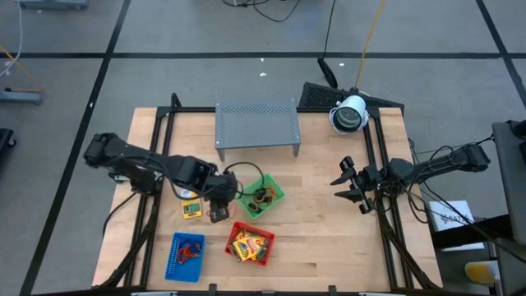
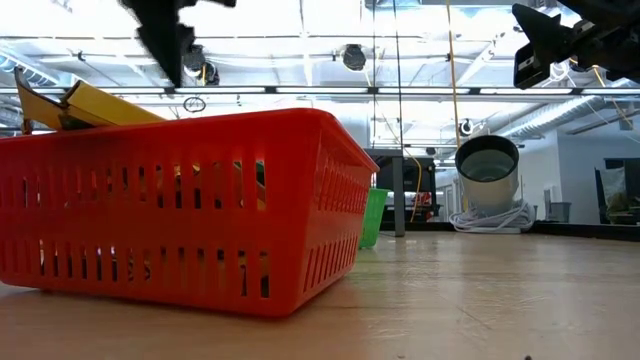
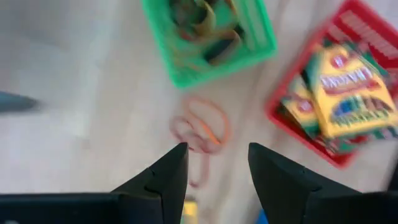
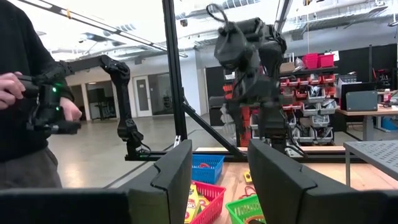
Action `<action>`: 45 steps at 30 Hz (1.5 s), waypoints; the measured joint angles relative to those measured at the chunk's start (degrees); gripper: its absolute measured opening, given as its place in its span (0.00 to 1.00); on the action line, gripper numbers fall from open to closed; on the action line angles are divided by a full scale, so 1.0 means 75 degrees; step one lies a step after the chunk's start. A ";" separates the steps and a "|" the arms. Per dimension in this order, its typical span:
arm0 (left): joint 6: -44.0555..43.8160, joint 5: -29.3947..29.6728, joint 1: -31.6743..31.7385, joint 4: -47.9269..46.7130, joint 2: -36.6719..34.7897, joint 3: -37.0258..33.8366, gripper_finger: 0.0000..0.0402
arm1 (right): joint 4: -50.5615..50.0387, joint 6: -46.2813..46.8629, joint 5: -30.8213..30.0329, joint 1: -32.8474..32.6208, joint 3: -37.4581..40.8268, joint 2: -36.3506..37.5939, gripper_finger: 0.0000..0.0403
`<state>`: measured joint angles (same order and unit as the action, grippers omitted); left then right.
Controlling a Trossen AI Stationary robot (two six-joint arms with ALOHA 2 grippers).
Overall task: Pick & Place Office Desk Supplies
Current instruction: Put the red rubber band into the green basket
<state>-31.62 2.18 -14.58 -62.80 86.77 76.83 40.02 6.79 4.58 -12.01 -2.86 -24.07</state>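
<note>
My left gripper point(image 1: 219, 207) hangs open over the table between the green tray point(image 1: 263, 196) and a yellow packet point(image 1: 191, 210) that lies flat on the wood. In the left wrist view its fingers point(image 3: 214, 152) point down above a few orange and red rubber bands point(image 3: 202, 127) lying loose on the table, with nothing between them. The green tray point(image 3: 208, 37) holds more bands and dark clips. The red tray point(image 3: 336, 93) holds yellow-orange packets. My right gripper point(image 1: 349, 186) waits open in the air at the table's right side.
A blue tray point(image 1: 186, 255) with red bands stands near the front left. The grey perforated rack point(image 1: 256, 125) stands at the far middle. A white camera point(image 1: 349, 113) sits at the far right. A person holding controls point(image 4: 37, 99) shows beyond the table.
</note>
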 joint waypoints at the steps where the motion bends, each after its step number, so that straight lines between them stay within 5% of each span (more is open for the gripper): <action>1: -0.0097 -0.0240 -0.0036 0.0356 -0.0130 -0.0346 0.44 | -0.0004 0.0000 0.0000 0.0001 0.0001 -0.0001 0.37; 7: -0.1193 -0.1291 -0.0236 0.2770 -0.0774 -0.2375 0.44 | 0.0001 0.0000 0.0000 0.0000 0.0001 0.0002 0.37; 15: -0.2783 -0.0657 -0.0432 0.3022 -0.0878 -0.3453 0.44 | 0.0002 0.0000 0.0000 0.0001 0.0000 0.0002 0.37; 26: -0.4334 0.0747 -0.0893 0.3032 -0.0752 -0.3633 0.44 | -0.0002 0.0000 0.0000 0.0003 0.0000 -0.0001 0.36; 36: -0.5953 0.0111 -0.0934 0.3654 0.0327 -0.3635 0.44 | -0.0004 0.0000 0.0000 0.0003 0.0001 0.0002 0.37; 45: -0.6040 0.0015 -0.0712 0.3580 0.0538 -0.3638 0.44 | -0.0002 0.0000 0.0000 0.0003 0.0001 -0.0001 0.36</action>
<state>-76.93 2.30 -19.92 -35.95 90.80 49.54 40.01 6.79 4.58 -11.99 -2.85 -24.08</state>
